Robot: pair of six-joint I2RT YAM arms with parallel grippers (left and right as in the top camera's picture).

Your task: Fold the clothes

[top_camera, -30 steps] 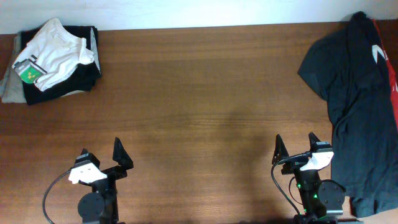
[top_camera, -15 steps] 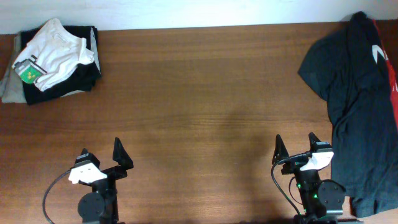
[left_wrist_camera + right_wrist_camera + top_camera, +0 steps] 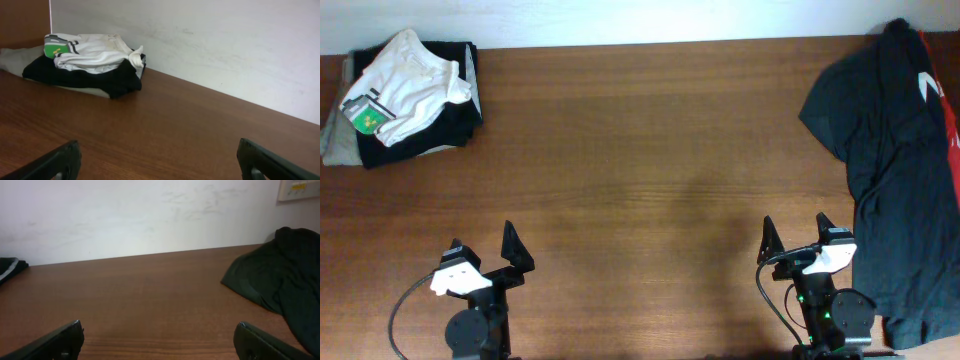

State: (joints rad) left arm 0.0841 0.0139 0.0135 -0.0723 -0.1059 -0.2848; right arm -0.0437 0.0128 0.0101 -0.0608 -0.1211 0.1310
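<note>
A black T-shirt (image 3: pixel 895 170) lies crumpled along the table's right edge, with a bit of white print and a strip of a red garment (image 3: pixel 950 130) showing at its far right. It also shows in the right wrist view (image 3: pixel 280 280) at the right. My right gripper (image 3: pixel 795 238) is open and empty at the front of the table, just left of the shirt; its fingers (image 3: pixel 160 340) are spread wide. My left gripper (image 3: pixel 485 248) is open and empty at the front left, fingers (image 3: pixel 160 160) spread over bare wood.
A stack of folded clothes (image 3: pixel 405 95), white on black on grey, sits at the table's back left corner, also in the left wrist view (image 3: pixel 85 62). A white wall (image 3: pixel 150 215) runs behind the wooden table (image 3: pixel 640 170).
</note>
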